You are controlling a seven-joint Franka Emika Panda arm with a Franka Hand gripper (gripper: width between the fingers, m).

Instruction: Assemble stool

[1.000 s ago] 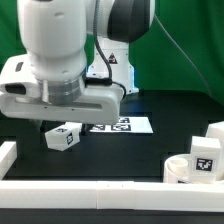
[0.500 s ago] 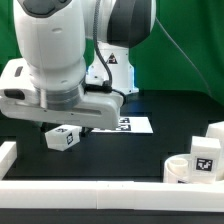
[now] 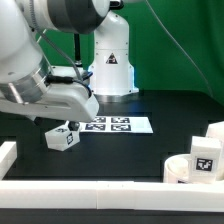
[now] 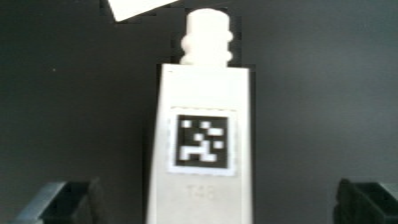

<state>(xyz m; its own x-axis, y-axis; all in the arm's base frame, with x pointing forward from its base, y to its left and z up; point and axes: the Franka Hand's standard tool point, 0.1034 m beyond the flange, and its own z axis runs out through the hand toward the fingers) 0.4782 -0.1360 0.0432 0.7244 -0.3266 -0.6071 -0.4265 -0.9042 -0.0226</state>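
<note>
Wrist view: open jaws straddle one white stool leg [image 4: 199,130] lying on the black table [image 3: 150,150].

Only this view shows most of the leg's length. It is a smooth, blocky plastic bar with square black-and-white tags [image 4: 205,138] and a ribbed peg [image 4: 210,38] at its end. The dark jaws stand wide on either side, clear of it and gripping nothing. The exterior view shows just the leg's tagged end [image 3: 62,137] under the arm [image 3: 45,85], just beside the marker board [image 3: 120,124] toward the exterior view's left. Well apart from the marker board, toward the exterior view's right, sit one low round seat [image 3: 182,170] and two further blocky white pieces [image 3: 214,133].
</note>
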